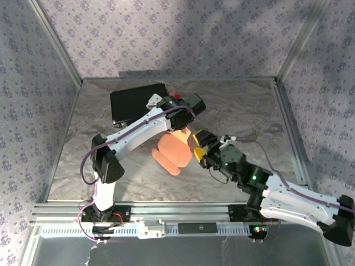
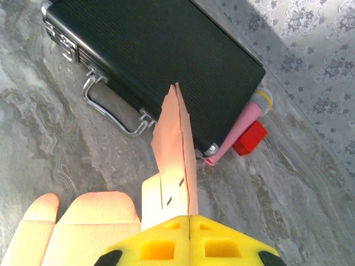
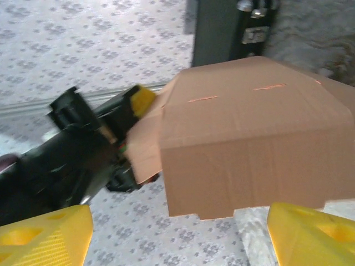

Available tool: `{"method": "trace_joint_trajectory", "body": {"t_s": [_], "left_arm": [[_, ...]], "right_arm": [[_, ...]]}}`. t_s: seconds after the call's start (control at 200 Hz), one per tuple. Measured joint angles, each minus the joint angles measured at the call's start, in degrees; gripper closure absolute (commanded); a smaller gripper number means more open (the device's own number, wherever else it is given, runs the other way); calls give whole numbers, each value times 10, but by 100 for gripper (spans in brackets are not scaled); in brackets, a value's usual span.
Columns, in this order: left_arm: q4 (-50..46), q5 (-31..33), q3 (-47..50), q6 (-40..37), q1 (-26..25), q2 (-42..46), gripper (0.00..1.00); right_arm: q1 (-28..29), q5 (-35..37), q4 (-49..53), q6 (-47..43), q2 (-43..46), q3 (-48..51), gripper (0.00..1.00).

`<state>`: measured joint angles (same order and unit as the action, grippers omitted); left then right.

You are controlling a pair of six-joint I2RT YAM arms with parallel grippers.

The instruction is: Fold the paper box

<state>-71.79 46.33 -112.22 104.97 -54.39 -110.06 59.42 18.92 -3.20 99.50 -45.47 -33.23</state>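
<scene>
Your light orange-tan thin cardboard paper box [image 1: 173, 151] sits mid-bench, partly folded, between the two arms. Grey marbled bench [image 1: 249, 116].

Left pincer [image 2: 189, 239]: yellow pads pressed together, pinching one flap edge-on. That flap [image 2: 175, 149] stands upright and shows two short slits. Rounded flaps lie flat at lower left of your left wrist view.

Right pincer [image 3: 177, 233]: fingers spread wide, with a creased panel [image 3: 249, 138] just beyond them, slits near its top fold.

The black ribbed rectangular case [image 2: 155, 55] with metal handle lies behind the box. A red block [image 2: 249, 138] sits at its corner.
</scene>
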Motion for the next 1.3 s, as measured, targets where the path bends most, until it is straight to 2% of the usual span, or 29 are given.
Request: {"method": "trace_joint_trajectory", "body": {"t_s": [0.06, 0.13, 0.18, 0.27, 0.37, 0.44, 0.595, 0.765, 0.969, 1.054, 1.194, 1.304], "left_arm": [[15, 9, 32, -2, 1, 13, 100], [18, 13, 39, -7, 4, 13, 100], [16, 12, 35, -8, 7, 11, 100], [16, 13, 18, -15, 16, 6, 100], [21, 13, 15, -22, 23, 5, 100], [24, 13, 17, -26, 26, 4, 100], [26, 12, 17, -32, 29, 0, 100], [26, 12, 15, -38, 33, -9, 100], [26, 10, 12, -40, 35, -18, 100], [26, 10, 12, -40, 35, -18, 100], [26, 9, 12, -41, 35, -18, 100], [28, 11, 11, -43, 37, -18, 100]], "right_arm": [[-1, 8, 21, -23, -9, -8, 23], [-8, 28, 86, -111, -11, -51, 19], [-12, 43, 119, -205, -14, -95, 20], [-21, 42, 120, -388, -19, -138, 20], [-47, 1, 120, -569, -39, -139, 23], [-54, -21, 124, -671, -71, -131, 20], [-6, -19, 123, -819, -125, -80, 17], [56, 40, 90, -902, -125, -59, 14], [59, 99, 56, -932, -179, -71, 20], [52, 111, 54, -942, -218, -85, 29], [39, 122, 53, -947, -250, -110, 55], [38, 138, 54, -945, -262, -131, 64]]}}
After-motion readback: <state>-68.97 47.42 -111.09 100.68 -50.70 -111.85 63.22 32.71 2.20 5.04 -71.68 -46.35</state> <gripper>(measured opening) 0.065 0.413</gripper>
